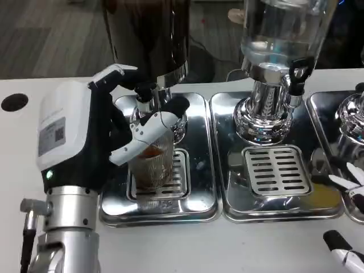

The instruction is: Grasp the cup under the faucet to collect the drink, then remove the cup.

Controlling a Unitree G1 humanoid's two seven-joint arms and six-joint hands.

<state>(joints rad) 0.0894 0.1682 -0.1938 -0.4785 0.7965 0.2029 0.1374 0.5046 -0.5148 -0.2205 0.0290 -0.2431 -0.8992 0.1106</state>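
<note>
The left robot hand (116, 133) grips a clear ribbed cup (152, 166), fingers wrapped around its upper wall. The cup stands upright on the slotted grate (177, 173) of the left drip tray (196, 207), directly below the black faucet (144, 98) of a dark drink dispenser (149, 40). Brownish liquid is visible inside the cup. To the right, a second steel tray (278, 207) carries a clear-tank dispenser (276, 62) on a chromed base, with its own grate (277, 169) below. The right robot hand (348, 222) appears only as fingertips at the picture's right edge, near the second tray; whether it is spread or closed cannot be determined. All items rest on the white worktop (170, 247).
</note>
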